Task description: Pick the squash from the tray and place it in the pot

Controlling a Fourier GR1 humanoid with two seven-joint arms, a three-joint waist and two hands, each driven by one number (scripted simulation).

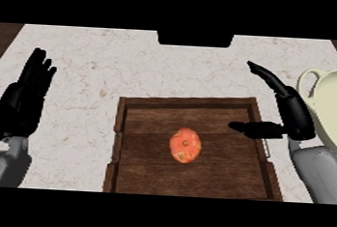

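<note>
An orange squash (185,145) lies in the middle of a dark wooden tray (139,177) at the counter's front. A cream pot (336,107) with a loop handle stands at the right edge, partly cut off by the view. My right hand (289,119) hovers over the tray's right rim, between squash and pot, open with fingers straight and thumb pointing left toward the squash; it holds nothing. My left hand (24,98) rests open at the left edge, fingers up, well apart from the tray.
The pale marble counter (131,65) spreads behind and left of the tray. A dark rectangular object (195,39) sits at the counter's back edge. Dark wood shows at both far corners.
</note>
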